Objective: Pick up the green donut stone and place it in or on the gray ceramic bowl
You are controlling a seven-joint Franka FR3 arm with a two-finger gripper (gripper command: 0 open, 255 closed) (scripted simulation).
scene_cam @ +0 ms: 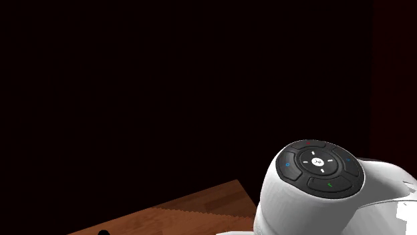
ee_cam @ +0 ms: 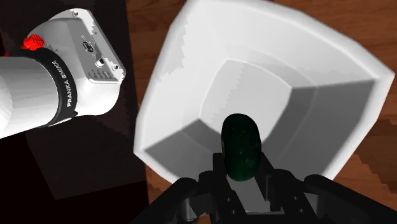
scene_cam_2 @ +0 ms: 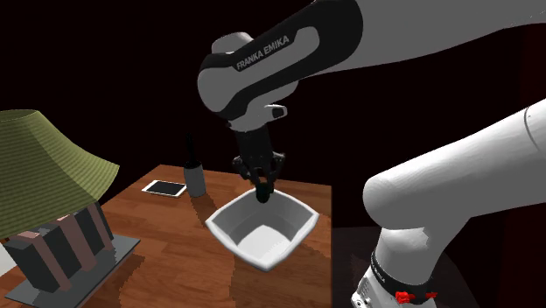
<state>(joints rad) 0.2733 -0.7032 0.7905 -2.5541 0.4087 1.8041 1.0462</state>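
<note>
— Where is the green stone (ee_cam: 240, 147)?

— It is pinched in the claw (ee_cam: 242, 181). In the wrist view the two black fingers press against its sides, and the dark green ring stands on edge between them.

— And the bowl (scene_cam_2: 291, 234)?

— It is white and square-sided, and it sits on the brown wooden table (scene_cam_2: 175, 258) at the centre of the second exterior view. The claw points down just over its far corner. The wrist view shows the stone in front of the bowl's grey inner floor. Whether stone and bowl touch cannot be told.

— What else is around it?

— In the second exterior view a dark bottle (scene_cam_2: 194, 175) stands just left of the bowl's far corner, with a flat white slab (scene_cam_2: 164, 188) to its left. A green lampshade (scene_cam_2: 39, 166) is at the left edge, with a rack (scene_cam_2: 57, 254) of upright dark blocks below it in the lower left corner.

— And the arm (scene_cam_2: 289, 52)?

— It is white with dark joints. It comes in from the upper right of that frame and bends down to the claw. In the shoulder view a white joint with a round black button pad sits at the lower right, with a strip of table beside it under a black area.
</note>
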